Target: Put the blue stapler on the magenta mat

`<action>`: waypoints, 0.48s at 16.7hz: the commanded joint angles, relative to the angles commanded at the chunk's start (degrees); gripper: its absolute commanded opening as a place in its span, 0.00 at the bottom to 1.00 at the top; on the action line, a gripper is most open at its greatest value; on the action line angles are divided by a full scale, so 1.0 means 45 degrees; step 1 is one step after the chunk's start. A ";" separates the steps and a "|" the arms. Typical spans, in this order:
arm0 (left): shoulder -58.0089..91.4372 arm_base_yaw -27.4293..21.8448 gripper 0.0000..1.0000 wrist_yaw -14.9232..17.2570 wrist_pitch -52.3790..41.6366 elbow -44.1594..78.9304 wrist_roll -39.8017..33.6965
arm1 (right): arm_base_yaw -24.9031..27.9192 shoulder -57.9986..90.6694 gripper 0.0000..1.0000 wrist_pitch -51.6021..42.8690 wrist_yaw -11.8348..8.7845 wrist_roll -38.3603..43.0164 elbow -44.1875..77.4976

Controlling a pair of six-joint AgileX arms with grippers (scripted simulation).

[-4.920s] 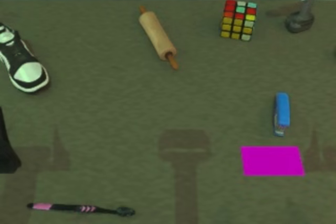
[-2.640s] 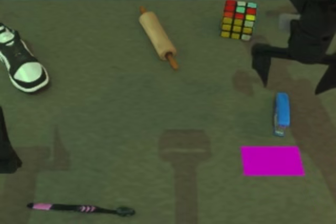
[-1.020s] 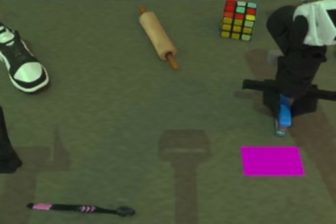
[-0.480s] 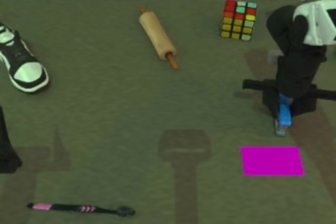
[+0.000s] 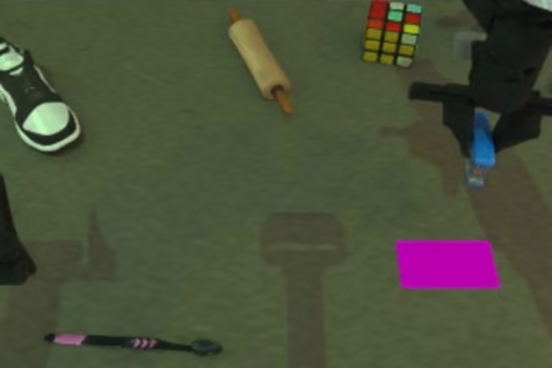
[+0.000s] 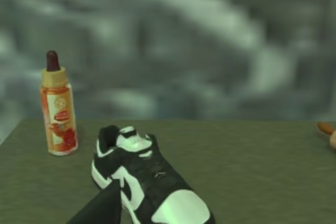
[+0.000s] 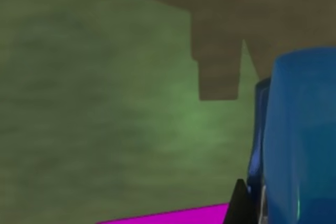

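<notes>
- Our right end effector [image 5: 480,131] is clamped on the blue stapler [image 5: 482,151] at the table's right side, holding it clear of the table [image 5: 259,187]; its grey tip hangs out below the fingers, toward the magenta mat [image 5: 447,265].
- The mat lies flat nearer the front edge, well apart from the stapler, so the carry is the risk.
- We grip one end only. The free end could swing or the stapler could slip if we move sharply.
- Releasing too high could let it bounce or tip off the thin mat; releasing short could leave it straddling the edge.
- In the right wrist view the stapler [image 7: 299,140] takes up the right side of the frame and hides much of the mat [image 7: 168,216], so judging the drop is hard.
- Our left end effector [image 5: 9,247] is parked at the left edge, near the sneaker [image 5: 34,105]; we cannot tell its fingers' state.
</notes>
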 joint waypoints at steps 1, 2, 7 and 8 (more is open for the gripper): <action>0.0000 0.0000 1.00 0.0000 0.0000 0.0000 0.0000 | 0.0009 -0.0176 0.00 -0.0318 -0.0001 -0.0012 0.0226; 0.0000 0.0000 1.00 0.0000 0.0000 0.0000 0.0000 | 0.0016 -0.0294 0.00 -0.0498 -0.0002 -0.0024 0.0367; 0.0000 0.0000 1.00 0.0000 0.0000 0.0000 0.0000 | -0.0048 -0.0289 0.00 -0.0514 -0.0006 -0.0019 0.0378; 0.0000 0.0000 1.00 0.0000 0.0000 0.0000 0.0000 | -0.0023 -0.0304 0.00 -0.0519 -0.0007 -0.0157 0.0364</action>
